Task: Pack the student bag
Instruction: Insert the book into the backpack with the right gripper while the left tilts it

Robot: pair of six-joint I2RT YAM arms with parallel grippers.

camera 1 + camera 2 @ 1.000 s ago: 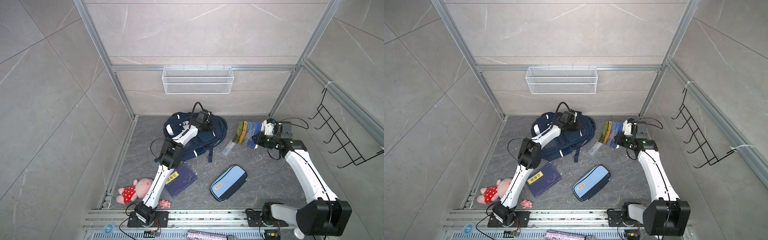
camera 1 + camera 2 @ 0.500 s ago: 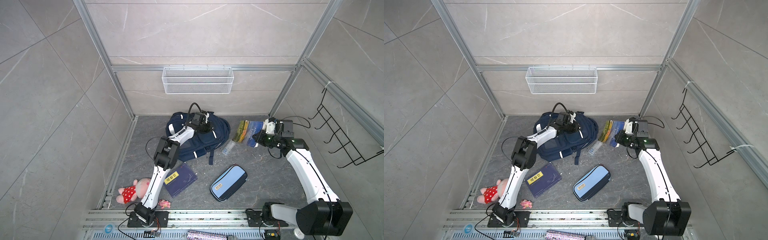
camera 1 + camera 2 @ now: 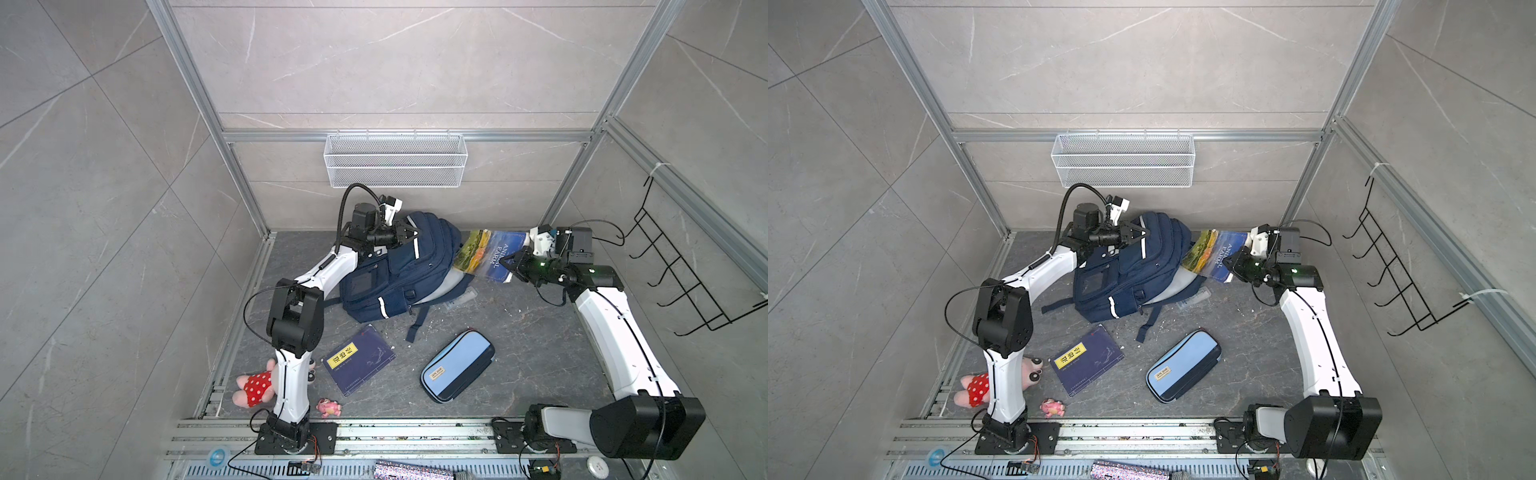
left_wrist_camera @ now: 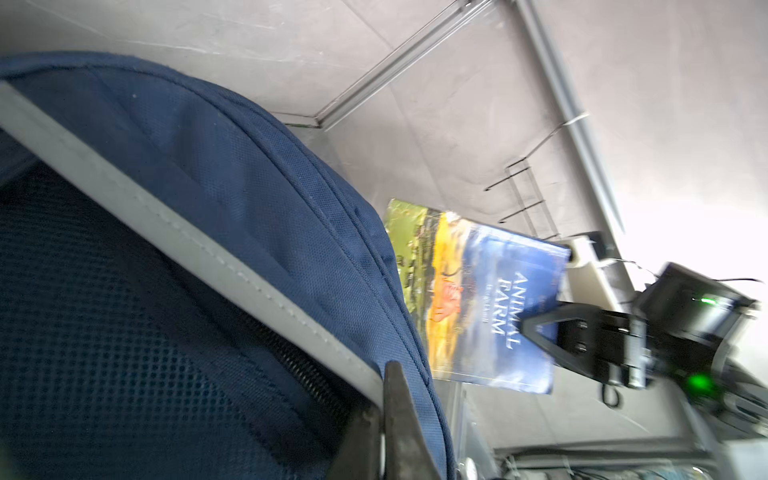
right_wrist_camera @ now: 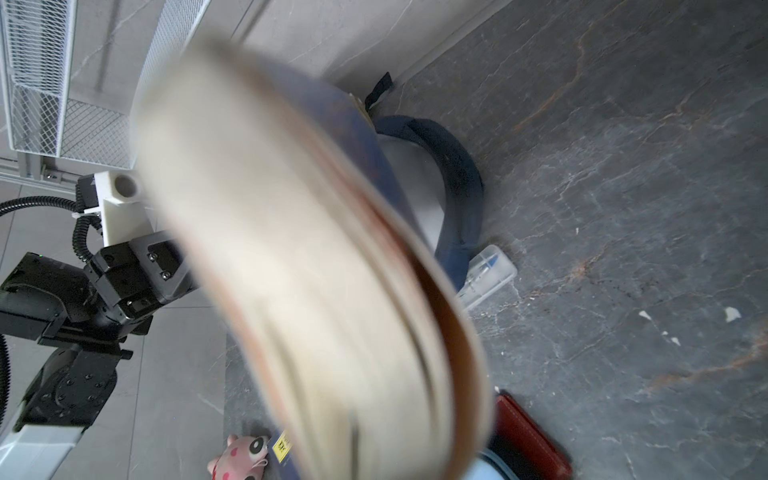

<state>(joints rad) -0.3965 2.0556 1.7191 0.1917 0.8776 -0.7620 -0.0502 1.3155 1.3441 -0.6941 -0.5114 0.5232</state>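
Arms [image 3: 328,270] reach inward, left claw [image 3: 415,234] pinching student bag [image 3: 415,276], right claw [image 3: 509,262] gripping book [image 3: 490,253].

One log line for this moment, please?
left hand: shut on bag | right hand: shut on book beside bag | notebook, pencil case: on floor

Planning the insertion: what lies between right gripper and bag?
The Animal Farm book, held by the right gripper, spans the gap to the bag; both top views show it.

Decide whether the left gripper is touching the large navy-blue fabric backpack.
Touching. The left wrist view shows the left gripper pinched shut on the grey-trimmed edge of the large navy-blue fabric backpack.
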